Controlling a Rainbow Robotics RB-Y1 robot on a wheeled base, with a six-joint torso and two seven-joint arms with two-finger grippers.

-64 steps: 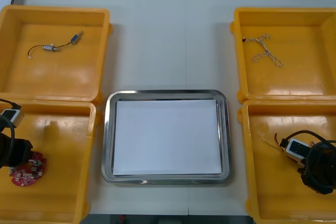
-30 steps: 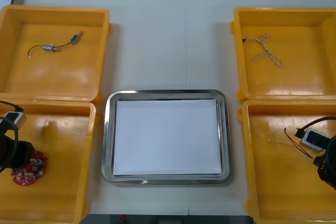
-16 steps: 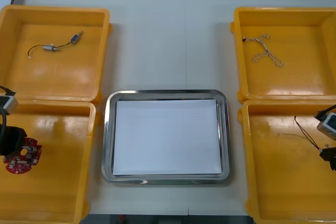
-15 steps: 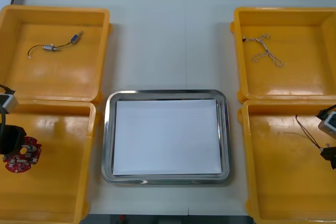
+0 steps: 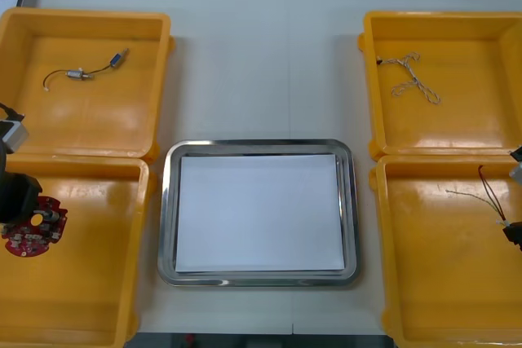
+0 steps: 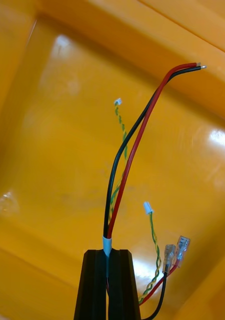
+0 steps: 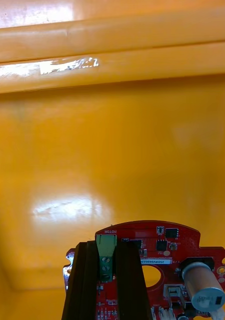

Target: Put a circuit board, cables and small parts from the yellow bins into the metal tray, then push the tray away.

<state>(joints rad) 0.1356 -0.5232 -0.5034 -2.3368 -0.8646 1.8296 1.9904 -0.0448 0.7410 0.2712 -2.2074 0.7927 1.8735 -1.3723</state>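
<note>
Gripping a round red circuit board (image 7: 162, 240) by its green connector, the left gripper (image 7: 106, 247) has its black fingers closed to the width of that connector, one on each side. In the front view it sits at the table's left edge over the near left yellow bin (image 5: 90, 283), with the board on its tray side.

The right gripper (image 6: 108, 252) has its fingers almost together, pinched on a red and black cable (image 6: 134, 150) at a pale sleeve. The cable rises from the fingertips and ends in bare tips near the bin wall. Thin twisted green and yellow wires (image 6: 153, 235) run beside it; whether the fingers hold them too cannot be told. In the front view this gripper is at the table's right edge, over the near right yellow bin (image 5: 440, 283).

The metal tray (image 5: 167, 218), white inside, lies between the two near bins. The far left yellow bin (image 5: 98, 128) holds small metal parts (image 5: 79, 75) on a thin cable. The far right yellow bin (image 5: 465, 128) holds a twisted cable (image 5: 412, 79).
</note>
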